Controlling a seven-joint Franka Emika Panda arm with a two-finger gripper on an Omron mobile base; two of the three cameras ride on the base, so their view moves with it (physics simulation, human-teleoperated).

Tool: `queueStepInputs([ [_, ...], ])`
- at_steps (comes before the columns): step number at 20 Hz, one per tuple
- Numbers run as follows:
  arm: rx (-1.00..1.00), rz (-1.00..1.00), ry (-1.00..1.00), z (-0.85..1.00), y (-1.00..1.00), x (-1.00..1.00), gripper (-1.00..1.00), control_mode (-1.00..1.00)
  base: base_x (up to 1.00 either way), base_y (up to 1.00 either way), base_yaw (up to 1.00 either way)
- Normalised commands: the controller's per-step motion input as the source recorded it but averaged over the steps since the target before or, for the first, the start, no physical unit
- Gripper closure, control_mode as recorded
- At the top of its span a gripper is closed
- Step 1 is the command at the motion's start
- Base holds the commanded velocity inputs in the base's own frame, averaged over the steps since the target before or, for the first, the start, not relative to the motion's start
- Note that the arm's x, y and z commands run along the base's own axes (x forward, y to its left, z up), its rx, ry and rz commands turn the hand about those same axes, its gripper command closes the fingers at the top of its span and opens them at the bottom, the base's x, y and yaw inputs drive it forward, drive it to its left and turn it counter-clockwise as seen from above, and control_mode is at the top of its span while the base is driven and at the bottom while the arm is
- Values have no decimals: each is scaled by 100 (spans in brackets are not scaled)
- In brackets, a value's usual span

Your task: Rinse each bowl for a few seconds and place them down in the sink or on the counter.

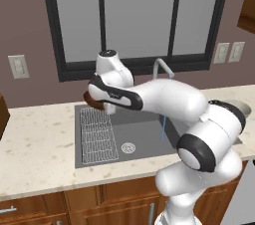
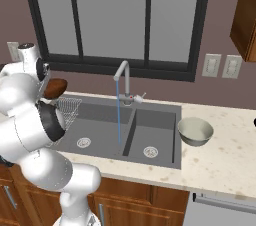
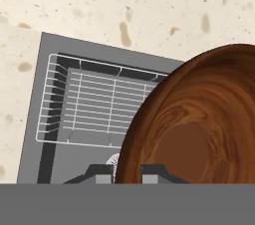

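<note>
the jaws grip the rim of the brown bowl (image 3: 199, 119) at the frame's lower right, above the rack (image 3: 94, 102), the water stream (image 2: 118, 115) lying off toward the faucet (image 2: 123, 77).

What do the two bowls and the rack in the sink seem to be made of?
Brown bowl: probably polished wood, showing swirling grain. Grey-green bowl: perhaps glazed ceramic, smooth and plain; unclear. Rack: thin pale wire, likely coated metal, forming an open grid.
</note>
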Motion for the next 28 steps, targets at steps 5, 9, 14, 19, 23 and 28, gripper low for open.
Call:
queueStepInputs([
  [5, 1, 22, 1, 0, 44, -11, 100, -100, 0, 0, 0],
  [9, -3, 11, 0, 0, 43, -1, 100, -100, 0, 0, 0],
  [14, -3, 12, 0, -2, 34, -1, 100, -100, 0, 0, 0],
  [19, 0, 13, 0, -16, 15, -8, 100, -100, 0, 0, 0],
  [23, 1, 11, 0, -19, 11, -16, 100, -100, 0, 0, 0],
  [28, 2, 10, 0, -21, 15, -16, 100, -100, 0, 0, 0],
])
